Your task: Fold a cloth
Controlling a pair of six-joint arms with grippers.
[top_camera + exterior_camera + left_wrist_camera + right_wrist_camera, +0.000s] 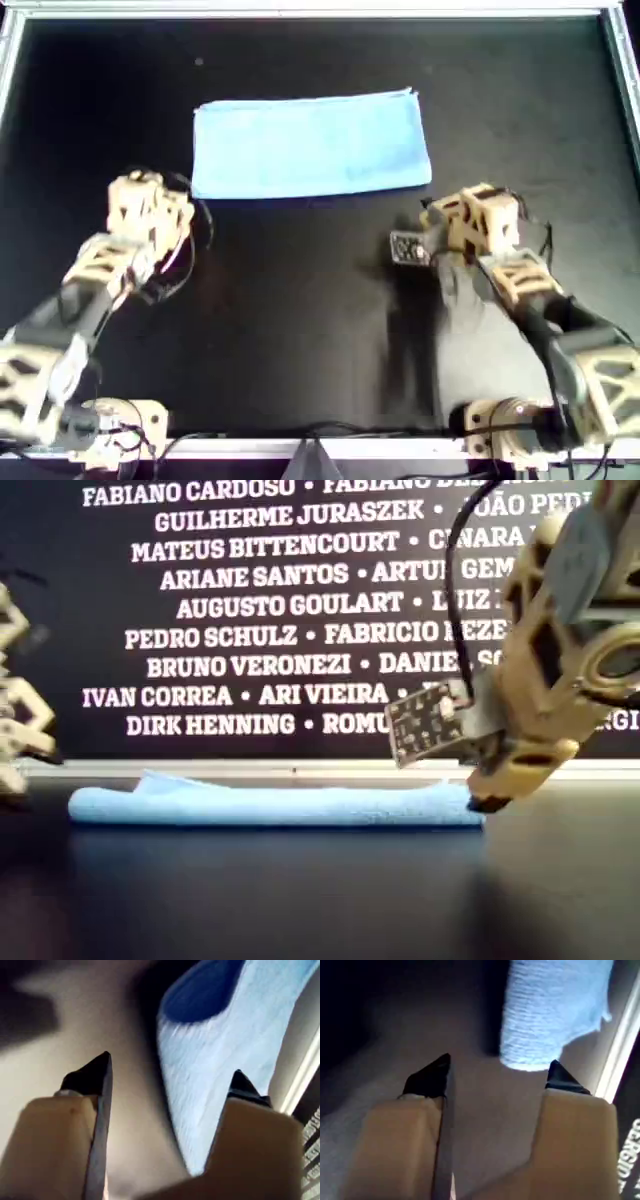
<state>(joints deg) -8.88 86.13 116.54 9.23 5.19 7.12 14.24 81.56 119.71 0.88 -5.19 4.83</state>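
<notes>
— Toward twelve o'clock on the black matte tabletop (300, 320) lies the thin light-blue fabric cloth (310, 145), already a folded strip. Next?

— Another fold, I'd judge. My first gripper (167, 1080) and my second gripper (495, 1075) both hang spread, empty, just short of its near edge — white-lettered name wall (250, 610) behind.

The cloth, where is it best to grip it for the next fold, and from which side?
Probably its two short ends: the cloth lies flat as a long folded strip. Come down from above, one open pincer at each near corner, then carry one end over the other.
</notes>
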